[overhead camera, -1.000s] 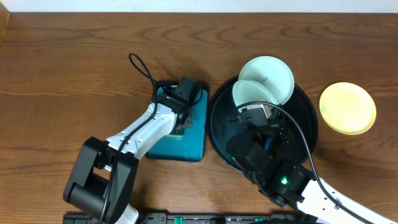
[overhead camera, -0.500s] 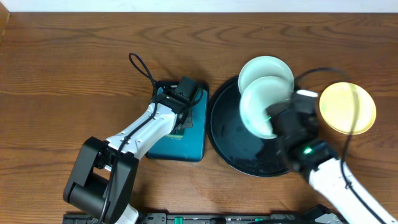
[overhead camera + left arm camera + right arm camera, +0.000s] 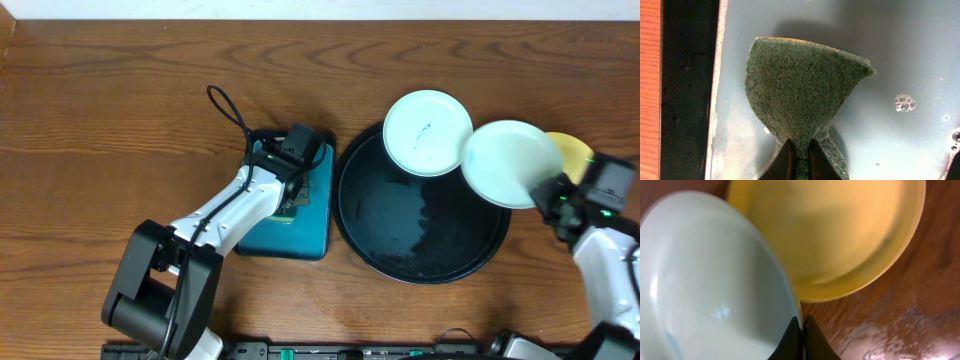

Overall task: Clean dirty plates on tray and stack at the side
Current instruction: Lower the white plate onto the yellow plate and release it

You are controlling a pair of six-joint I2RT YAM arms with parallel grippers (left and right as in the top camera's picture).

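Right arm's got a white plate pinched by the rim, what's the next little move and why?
Probably carry the white plate further over the yellow plate, then lower it. The right gripper holds it only partly overlapping, so releasing now would likely stack it off-centre.

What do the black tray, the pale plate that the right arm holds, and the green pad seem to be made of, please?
The black tray looks like glossy plastic; it mirrors light patches. The held pale plate is probably smooth plastic, with soft highlights. The green pad in the left pincer is coarse, matte, fibrous scouring material.
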